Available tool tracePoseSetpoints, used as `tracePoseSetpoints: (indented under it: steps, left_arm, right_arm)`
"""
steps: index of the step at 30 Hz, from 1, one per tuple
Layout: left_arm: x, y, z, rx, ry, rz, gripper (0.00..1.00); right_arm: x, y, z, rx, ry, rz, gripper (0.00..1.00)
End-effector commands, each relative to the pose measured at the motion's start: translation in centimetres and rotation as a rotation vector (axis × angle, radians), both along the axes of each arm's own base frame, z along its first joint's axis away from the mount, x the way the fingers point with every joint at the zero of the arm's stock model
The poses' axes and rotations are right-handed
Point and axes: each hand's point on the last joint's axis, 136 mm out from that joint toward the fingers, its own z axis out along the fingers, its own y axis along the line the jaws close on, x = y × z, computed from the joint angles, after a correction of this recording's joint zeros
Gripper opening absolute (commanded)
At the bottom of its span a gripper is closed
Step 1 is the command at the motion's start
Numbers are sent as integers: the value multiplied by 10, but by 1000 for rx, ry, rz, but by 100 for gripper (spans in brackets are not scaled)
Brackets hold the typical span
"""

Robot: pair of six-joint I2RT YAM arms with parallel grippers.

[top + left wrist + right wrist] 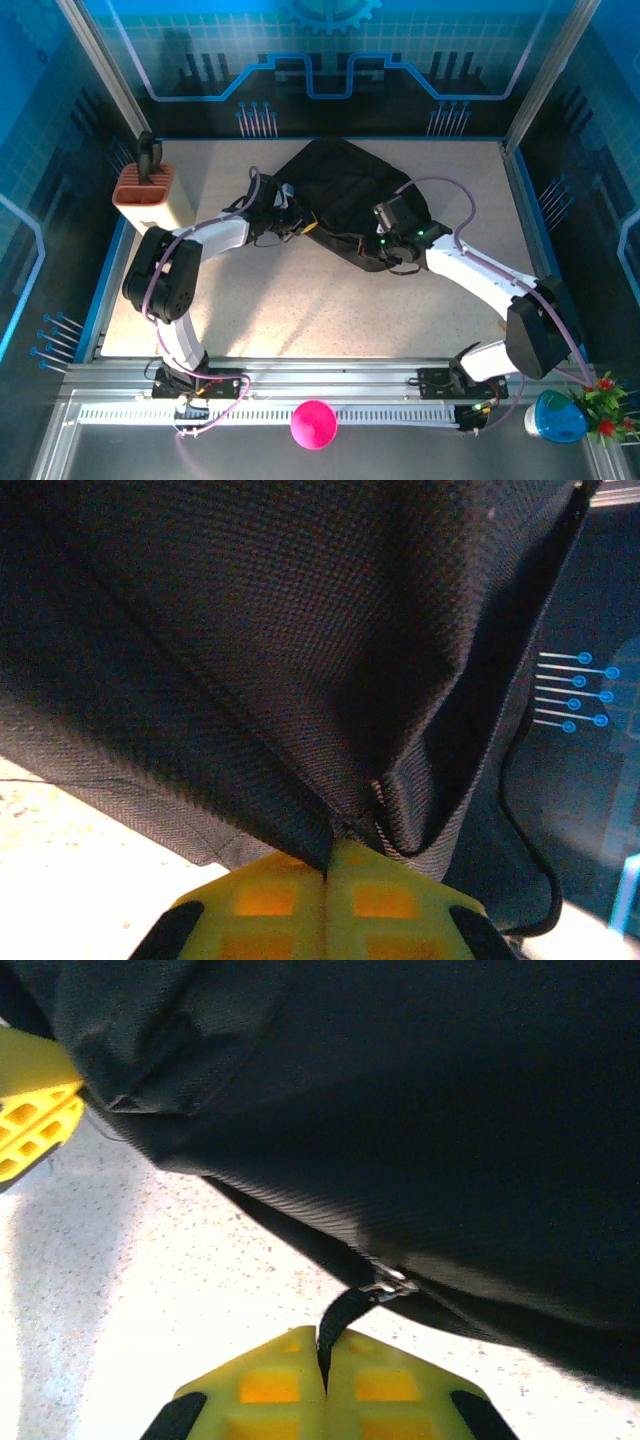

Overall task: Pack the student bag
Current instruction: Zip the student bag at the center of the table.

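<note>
The left gripper (pixel 327 865) pinches a seam of the student bag (pixel 345 190), I think to steady it; the right gripper (pixel 322 1355), jaws pressed together, pinches the zipper strap (pixel 342 1315), probably for opening.

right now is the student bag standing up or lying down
Lying down: from above the student bag sprawls on the table, left claw shut on its fabric, right claw shut on its zipper pull.

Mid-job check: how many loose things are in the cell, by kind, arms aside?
Student bag: 1
Tan box: 1
Dark item standing in it: 1
Pink round object: 1
Blue container: 1
Small flowering plant: 1
Total: 6
</note>
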Motion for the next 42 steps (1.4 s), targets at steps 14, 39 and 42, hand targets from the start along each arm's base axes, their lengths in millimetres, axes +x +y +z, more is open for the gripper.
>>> tracePoseSetpoints:
  steps: [14, 39, 42]
  left_arm:
    - [37, 48, 13, 129, -31, 57, 0]
    - [59, 56, 1, 194, -52, 21, 2]
    - [68, 64, 2, 250, -63, 47, 21]
  right_arm:
    - [-7, -68, -12, -93, 96, -176, 0]
    - [26, -96, 27, -196, -125, -160, 0]
    - [30, -76, 48, -196, -192, -68, 0]
